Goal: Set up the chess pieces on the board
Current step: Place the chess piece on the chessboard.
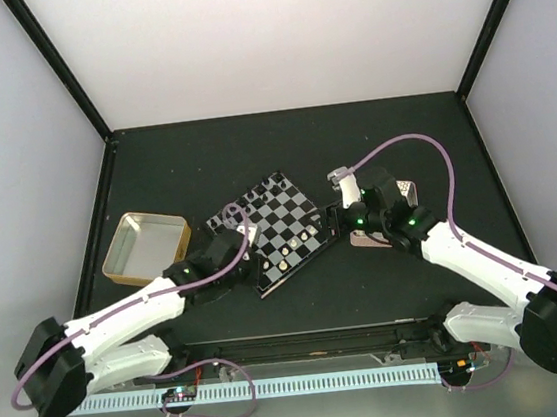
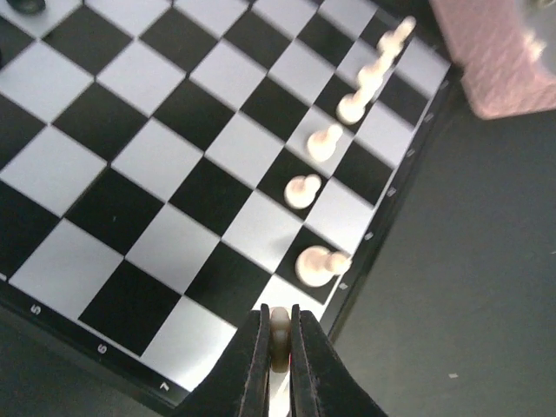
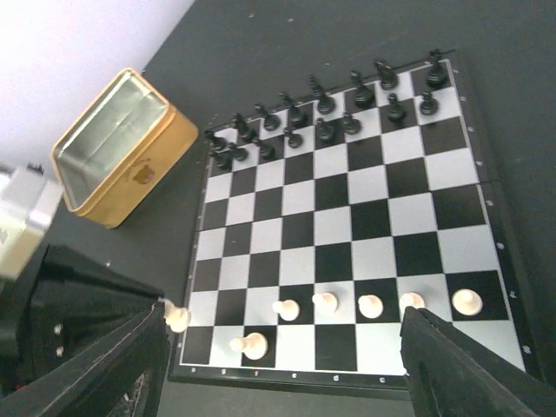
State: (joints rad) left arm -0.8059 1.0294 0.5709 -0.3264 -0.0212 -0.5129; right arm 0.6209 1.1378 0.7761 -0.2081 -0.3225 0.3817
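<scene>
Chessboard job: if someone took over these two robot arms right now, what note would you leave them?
Left gripper: shut on a white piece, low over a corner square at the white end of the board.
Right gripper: open, holding nothing, beside the board near the pink tray.
Done: black pieces stand in two rows at the far end; six white pieces are on the near end.
Left: set down the held piece, then place the other white ones. I cannot see where those lie; none show in the gold tin.
</scene>
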